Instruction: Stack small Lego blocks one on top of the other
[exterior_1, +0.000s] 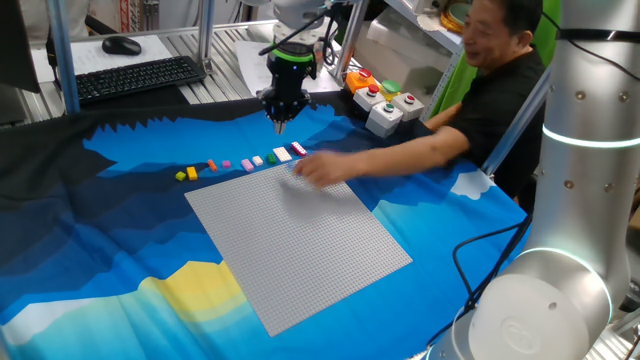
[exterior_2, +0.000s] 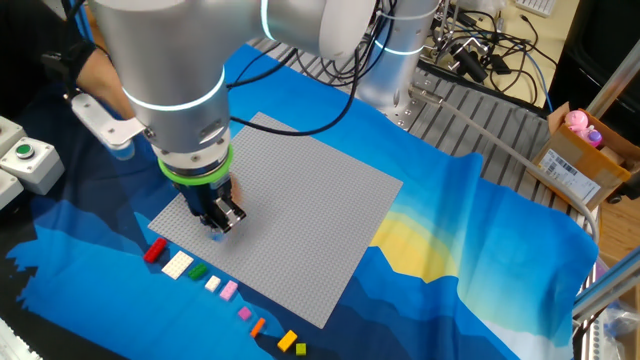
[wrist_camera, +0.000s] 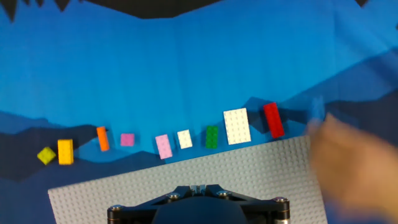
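Observation:
Several small Lego blocks lie in a row on the blue cloth along the far edge of the grey baseplate (wrist_camera: 186, 180). In the hand view, from left to right: yellow-green (wrist_camera: 46, 155), yellow (wrist_camera: 65, 151), orange (wrist_camera: 102, 138), pink (wrist_camera: 127, 139), pink (wrist_camera: 163, 146), small white (wrist_camera: 185, 139), green (wrist_camera: 212, 137), large white (wrist_camera: 237, 126), red (wrist_camera: 273, 119). None is stacked. My gripper (wrist_camera: 198, 186) hangs above the baseplate edge near the row (exterior_1: 280, 122), jaws together and holding nothing. It also shows in the other fixed view (exterior_2: 222, 222), to the right of the red block (exterior_2: 153, 250).
A person's blurred hand (exterior_1: 320, 168) reaches over the baseplate corner beside the red block, also in the hand view (wrist_camera: 348, 155). Grey button boxes (exterior_1: 385, 105) stand behind the cloth. A keyboard (exterior_1: 140, 75) lies at the back left.

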